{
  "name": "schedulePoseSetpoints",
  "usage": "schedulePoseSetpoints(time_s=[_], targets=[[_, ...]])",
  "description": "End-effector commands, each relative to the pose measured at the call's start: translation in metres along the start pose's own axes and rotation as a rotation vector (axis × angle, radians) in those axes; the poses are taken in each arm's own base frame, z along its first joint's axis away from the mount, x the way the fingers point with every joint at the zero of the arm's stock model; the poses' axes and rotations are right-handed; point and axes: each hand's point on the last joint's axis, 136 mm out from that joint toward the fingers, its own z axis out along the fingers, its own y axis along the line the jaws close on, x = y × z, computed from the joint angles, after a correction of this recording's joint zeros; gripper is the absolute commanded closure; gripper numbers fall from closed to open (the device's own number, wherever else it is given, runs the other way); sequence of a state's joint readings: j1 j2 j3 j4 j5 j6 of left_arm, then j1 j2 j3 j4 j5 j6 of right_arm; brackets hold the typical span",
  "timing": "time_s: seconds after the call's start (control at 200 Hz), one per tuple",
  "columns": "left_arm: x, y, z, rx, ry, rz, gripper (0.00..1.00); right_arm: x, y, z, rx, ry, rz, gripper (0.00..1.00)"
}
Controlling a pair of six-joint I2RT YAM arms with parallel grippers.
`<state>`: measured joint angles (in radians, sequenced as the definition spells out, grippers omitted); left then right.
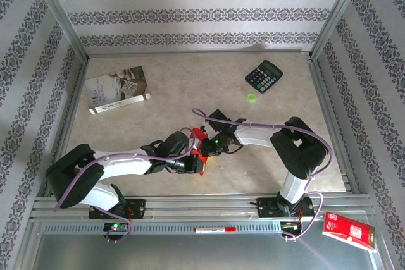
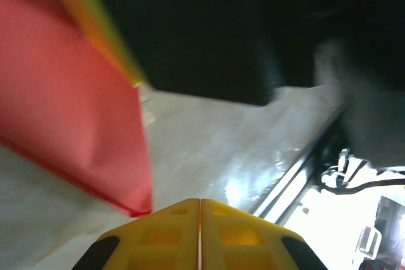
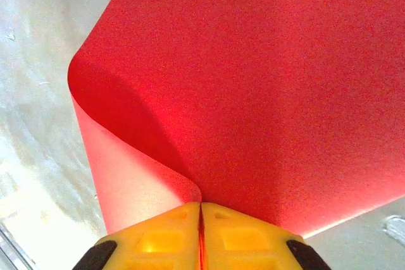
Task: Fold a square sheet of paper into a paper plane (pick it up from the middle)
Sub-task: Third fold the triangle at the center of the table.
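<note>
R gripper (image 3: pixel 201 207) is clamped on the square sheet of paper (image 3: pixel 266 80), a red sliver caught btw its yellow fingertips, one side curling over in a soft roll; L gripper (image 2: pixel 200 203) is closed w/ nothing seen in its seam, a paper corner just beside it. Both meet mid-width on the table (image 1: pixel 190 80), near side, sheet bunched btw them, axis unclear. Far left: grey-white booklet (image 1: pixel 118 89), print too small to read; far right: black calculator (image 1: pixel 264 76); red packet (image 1: pixel 350 232) w/ yellow trim near right, off the table.
</note>
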<state>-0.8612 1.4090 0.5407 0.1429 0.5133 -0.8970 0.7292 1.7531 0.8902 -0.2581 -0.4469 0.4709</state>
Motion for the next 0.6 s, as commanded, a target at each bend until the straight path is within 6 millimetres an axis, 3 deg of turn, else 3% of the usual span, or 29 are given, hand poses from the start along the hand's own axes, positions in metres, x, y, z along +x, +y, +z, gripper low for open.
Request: schedulePoseSetpoints(time_s=[0.0,0.175,0.34,0.43,0.595], targets=[[-0.019,0.01,-0.009,-0.028,-0.077,-0.048,0.93,0.028,-0.023,0.013,0.084,0.101,0.03,0.9],[-0.029,0.021,-0.007,-0.056,-0.08,-0.065,0.96,0.029,-0.024,0.015,0.085,0.104,0.035,0.91],[-0.032,0.02,0.003,-0.043,-0.056,-0.064,0.96,0.028,-0.023,0.016,0.083,0.103,0.035,0.91],[-0.03,0.022,0.008,-0.044,-0.035,-0.069,0.96,0.029,-0.023,0.016,0.084,0.105,0.036,0.91],[-0.017,0.042,0.013,-0.098,-0.003,-0.086,0.96,0.029,-0.024,0.016,0.087,0.107,0.037,0.91]])
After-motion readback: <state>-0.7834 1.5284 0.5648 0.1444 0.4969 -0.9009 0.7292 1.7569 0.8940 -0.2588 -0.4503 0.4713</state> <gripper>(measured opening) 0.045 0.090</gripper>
